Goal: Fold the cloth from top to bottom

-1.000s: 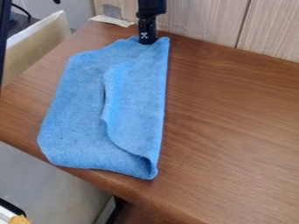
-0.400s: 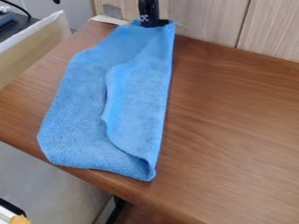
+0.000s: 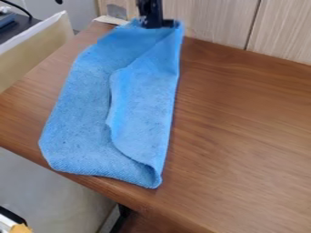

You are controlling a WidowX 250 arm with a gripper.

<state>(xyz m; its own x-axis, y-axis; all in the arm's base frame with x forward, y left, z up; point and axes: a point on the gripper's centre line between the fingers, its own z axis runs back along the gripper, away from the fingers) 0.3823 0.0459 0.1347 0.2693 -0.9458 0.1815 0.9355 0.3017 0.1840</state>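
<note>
As end effector (image 3: 157,24) grips cloth (image 3: 142,113) by far edge | wall panel (image 3: 209,20) behind | cream board (image 3: 36,52) at left

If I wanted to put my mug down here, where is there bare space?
The widest bare patch of the wooden table lies right of the blue cloth, below the panelled wall. A smaller one borders the cloth's left side. The cloth's far end, at the gripper, is crowded.

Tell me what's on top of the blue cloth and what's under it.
On the blue cloth lies its own folded-over flap; the gripper is at its far end. The wooden tabletop shows beside it, but whatever is directly underneath is covered.
</note>
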